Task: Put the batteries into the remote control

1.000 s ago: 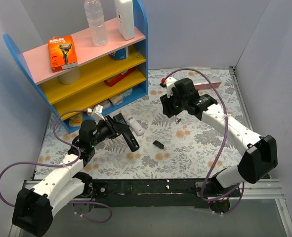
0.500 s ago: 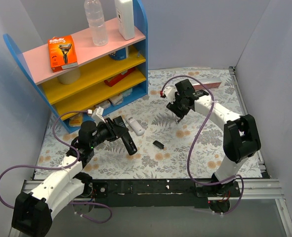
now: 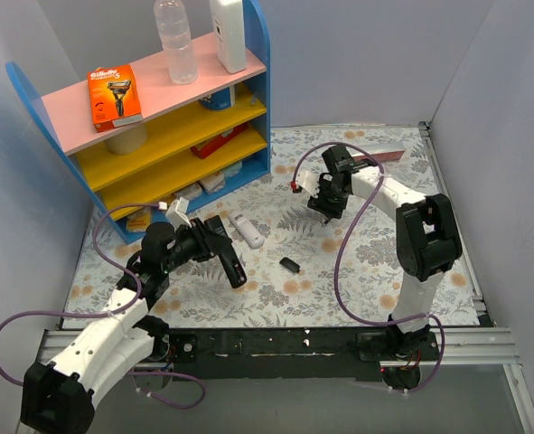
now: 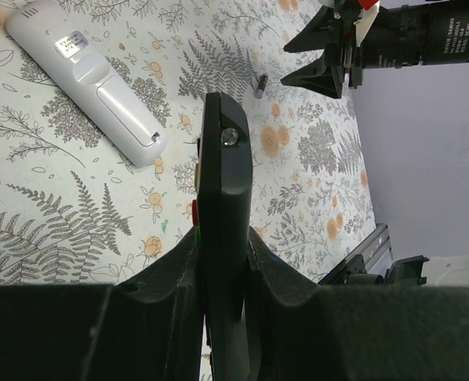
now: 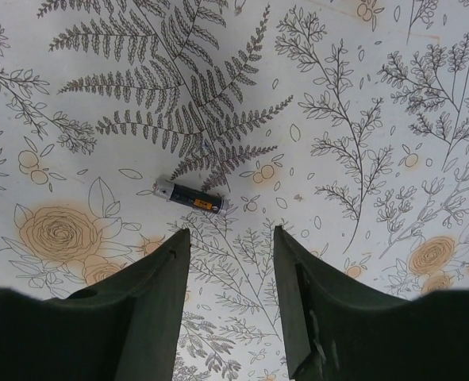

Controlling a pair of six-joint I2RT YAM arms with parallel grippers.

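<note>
My left gripper (image 3: 210,242) is shut on a black remote control (image 3: 232,268), holding it edge-up above the floral mat. In the left wrist view the remote (image 4: 222,159) is clamped between the fingers of that gripper (image 4: 222,236). A white remote (image 3: 247,231) lies flat just beyond it. One battery (image 5: 188,195), dark with an orange label, lies on the mat just ahead and left of my right gripper (image 5: 230,234), which hangs open and empty over it. That battery (image 4: 261,84) also shows in the left wrist view, below the right gripper (image 4: 337,55).
A small black piece (image 3: 290,265) lies on the mat between the arms. A blue shelf unit (image 3: 158,127) with bottles and boxes fills the back left. A pink box (image 3: 384,155) lies along the back wall. Grey walls close in both sides.
The right arm has folded in, and its gripper has come down to hover over the battery. The left arm has drawn the black remote slightly toward itself.
</note>
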